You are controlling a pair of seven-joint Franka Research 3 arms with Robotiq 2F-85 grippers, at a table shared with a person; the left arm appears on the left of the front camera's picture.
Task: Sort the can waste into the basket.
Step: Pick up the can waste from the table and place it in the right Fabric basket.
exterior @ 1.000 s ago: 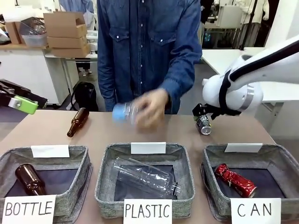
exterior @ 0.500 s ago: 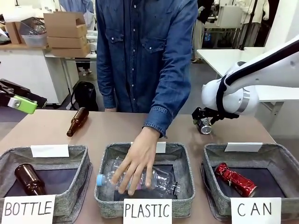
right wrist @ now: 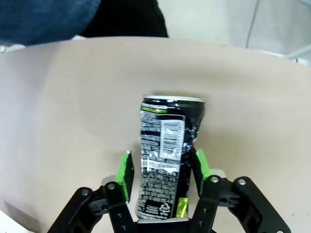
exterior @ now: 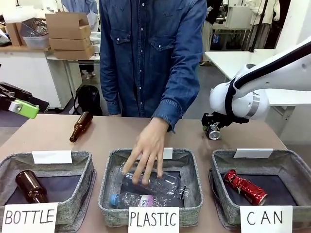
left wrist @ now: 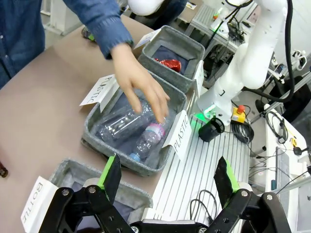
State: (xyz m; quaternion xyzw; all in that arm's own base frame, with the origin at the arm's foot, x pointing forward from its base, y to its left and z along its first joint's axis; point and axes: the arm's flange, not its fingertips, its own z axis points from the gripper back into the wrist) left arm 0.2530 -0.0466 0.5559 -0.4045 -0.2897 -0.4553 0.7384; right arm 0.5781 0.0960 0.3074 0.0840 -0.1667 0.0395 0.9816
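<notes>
A dark grey-black can (right wrist: 165, 155) lies on its side on the table, far right. My right gripper (right wrist: 163, 167) is closing on it, a green pad at each side. From the front, the same can (exterior: 214, 132) sits under the right gripper (exterior: 213, 126), behind the "CAN" basket (exterior: 291, 162). A crushed red can (exterior: 244, 187) lies on that basket's dark floor, and the red can (left wrist: 170, 63) also shows in the left wrist view. My left gripper (left wrist: 167, 177) stands open and empty, high at the near left, with its green pad (exterior: 22, 108) at the left edge.
A person's hand (exterior: 148, 150) reaches into the middle "PLASTIC" basket (exterior: 109, 194), which holds clear plastic bottles (exterior: 146, 187). A brown bottle (exterior: 80, 126) lies on the table at back left. Another brown bottle (exterior: 30, 187) lies in the "BOTTLE" basket (exterior: 82, 194).
My right gripper is closing on the dark can. The person put a blue-capped plastic bottle into the middle basket, and the hand now lifts off it.
</notes>
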